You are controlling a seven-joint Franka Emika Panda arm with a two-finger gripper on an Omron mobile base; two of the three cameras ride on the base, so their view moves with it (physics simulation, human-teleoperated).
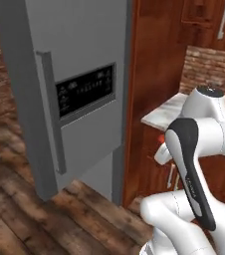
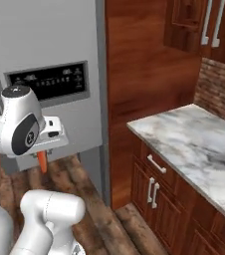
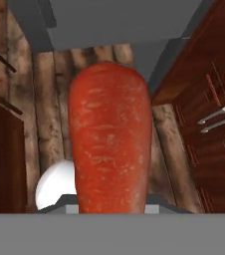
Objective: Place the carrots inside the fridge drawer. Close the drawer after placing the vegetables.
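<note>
While the white arm reaches out in front of the grey fridge [image 2: 50, 45], the tool [image 2: 43, 155] is clamped narrowly on the carrot [image 2: 43, 162], which hangs pointed end down just below the hand, above the wooden plank floor [image 2: 79, 174]. In the hand view the carrot [image 3: 109, 144] runs up from the bottom edge, orange-red and faintly ridged, with the floor and the grey base of the fridge beyond it. The fridge door is open in both base views, its dark control panel [image 1: 86, 91] beside the long vertical handle [image 1: 52, 112]. To the right stands the marble surface [image 2: 194, 144] on red-brown cabinets with silver handles [image 2: 156, 164]; the carrot is well apart from it.
</note>
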